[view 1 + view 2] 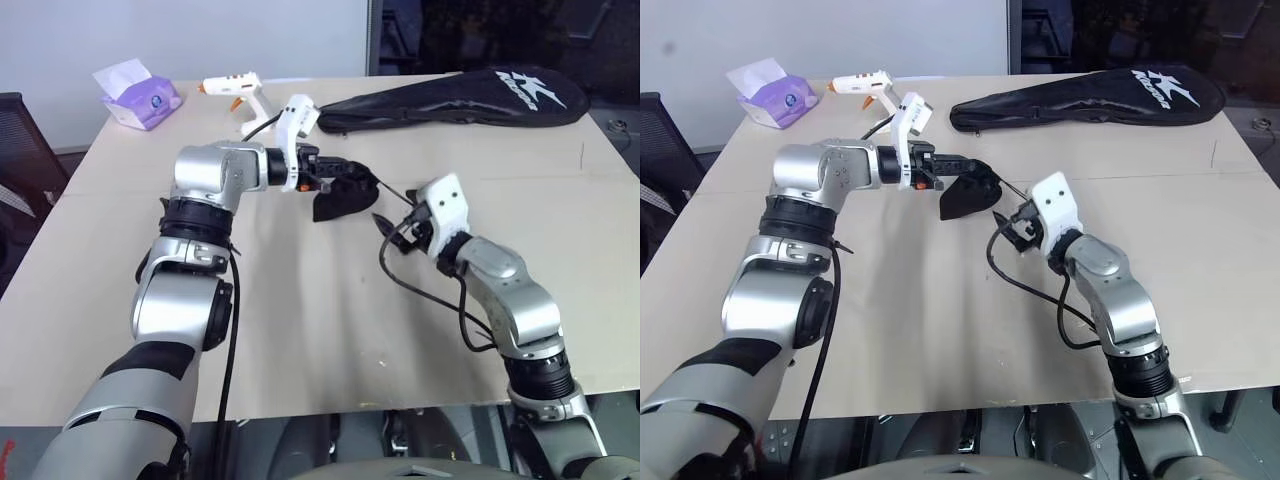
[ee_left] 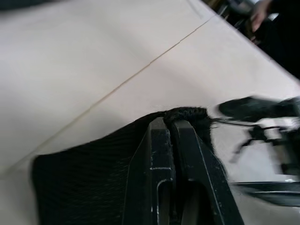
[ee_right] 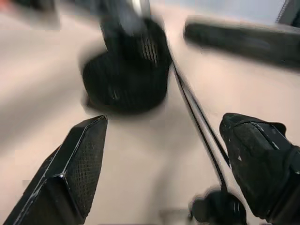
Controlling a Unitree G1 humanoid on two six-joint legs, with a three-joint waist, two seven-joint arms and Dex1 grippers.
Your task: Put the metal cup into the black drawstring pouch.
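The black drawstring pouch [image 1: 338, 198] hangs just above the tan table [image 1: 300, 330], mid-table. My left gripper [image 2: 168, 123] is shut on its top rim, fingers pinching the fabric edge. The pouch's thin cord [image 3: 197, 117] trails toward my right gripper [image 1: 392, 232], and a toggle [image 3: 218, 211] lies close to it. My right gripper stands open a short way to the right of the pouch, the cord and toggle between its fingers [image 3: 79, 159]. The metal cup is out of view.
A long black racket cover with a white logo [image 1: 460, 100] lies at the back right. A white glue gun [image 1: 235, 90] and a purple tissue box [image 1: 140, 95] sit at the back left. A person's hand [image 2: 260, 14] shows beyond the table.
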